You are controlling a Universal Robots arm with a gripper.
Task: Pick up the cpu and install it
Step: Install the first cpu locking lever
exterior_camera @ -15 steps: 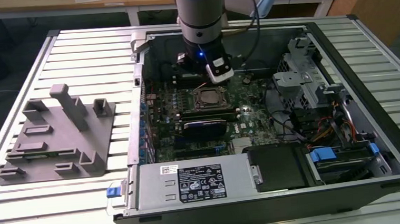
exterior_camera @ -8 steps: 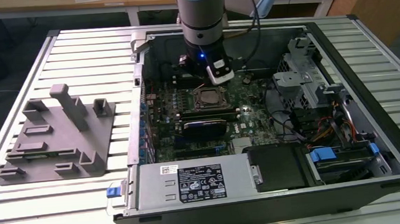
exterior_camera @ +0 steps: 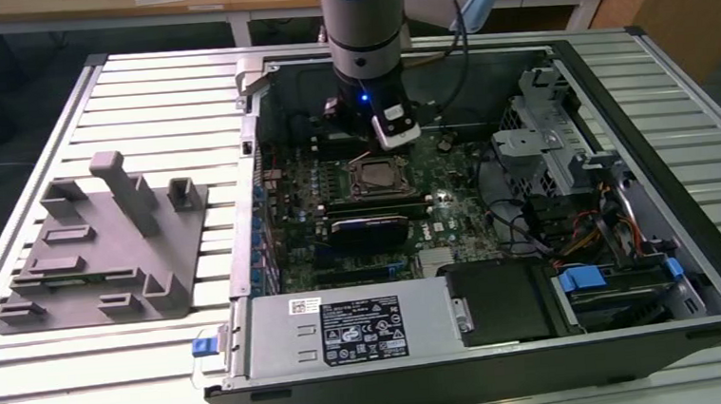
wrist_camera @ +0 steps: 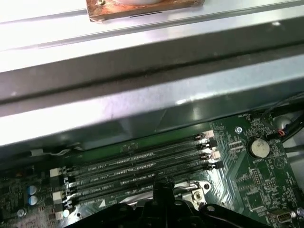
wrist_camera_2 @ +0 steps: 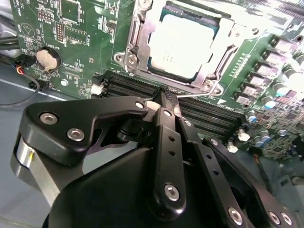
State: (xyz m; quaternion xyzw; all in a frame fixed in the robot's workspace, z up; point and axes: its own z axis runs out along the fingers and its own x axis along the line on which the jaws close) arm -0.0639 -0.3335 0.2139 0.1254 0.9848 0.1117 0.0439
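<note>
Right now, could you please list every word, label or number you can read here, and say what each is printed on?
No text can be read reliably.
On the power supply label: print too small to read.
On the CPU top: faint marks, illegible.
On the motherboard: white lettering, too blurred.
Beside the memory slots in the first wrist view: lettering too small.

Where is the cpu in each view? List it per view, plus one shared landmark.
Exterior view: cpu seated in the socket on the motherboard.
Second wrist view: cpu seated in the socket, beside the memory slots.
First wrist view: the same memory slots, by the socket's corner.
Shared landmark: memory slots.
</note>
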